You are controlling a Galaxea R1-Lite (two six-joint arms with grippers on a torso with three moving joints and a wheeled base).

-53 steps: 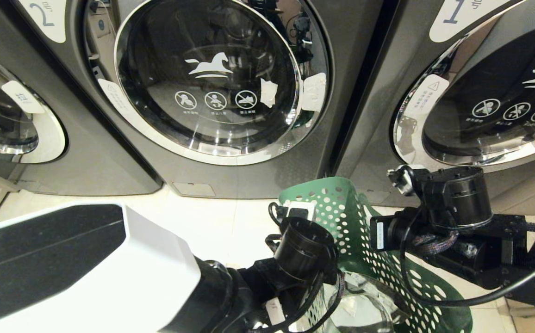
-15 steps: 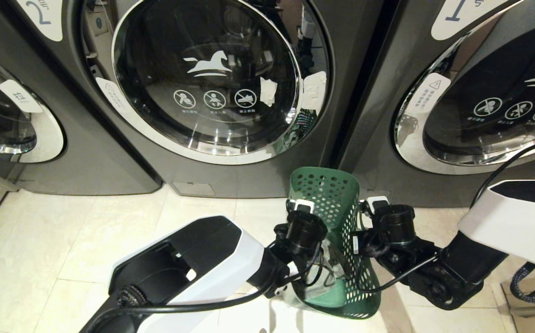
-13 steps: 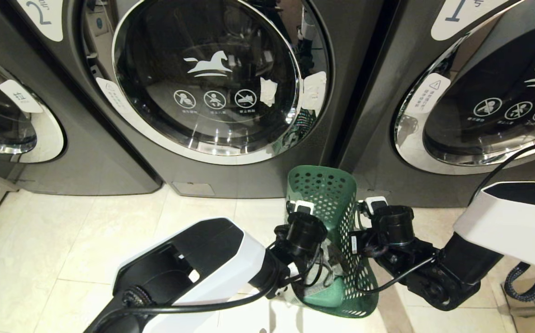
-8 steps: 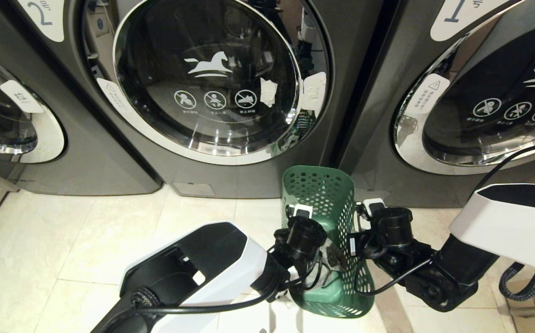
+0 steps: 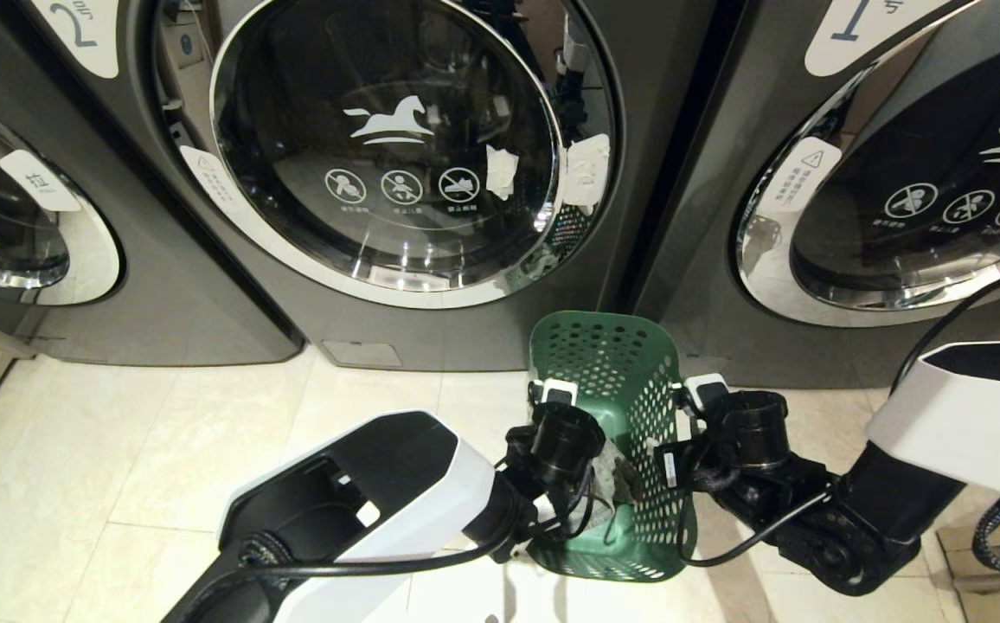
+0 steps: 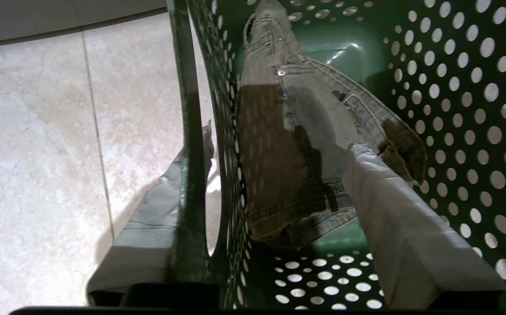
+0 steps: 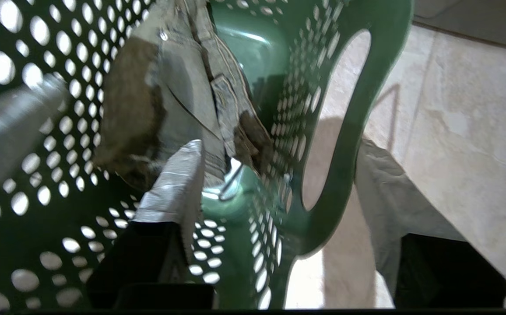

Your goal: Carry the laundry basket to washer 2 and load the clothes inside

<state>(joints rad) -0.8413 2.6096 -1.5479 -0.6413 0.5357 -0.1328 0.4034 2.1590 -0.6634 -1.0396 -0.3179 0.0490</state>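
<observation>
The dark green laundry basket stands upright on the tiled floor, below the right edge of washer 2, whose round door is shut. The grey-green clothes lie crumpled inside the basket, also seen in the right wrist view as the clothes. My left gripper is open and straddles the basket's left wall, one finger inside and one outside. My right gripper is open and straddles the right wall at its slot handle. Neither presses the plastic.
Washer 1 stands to the right of washer 2, and another washer to the left. The basket sits close to the washers' base panel. Pale floor tiles spread out to the left of my arms.
The basket has sunk between my arms and straightened upright on the floor. Both wrists have moved down and still straddle its sides.
</observation>
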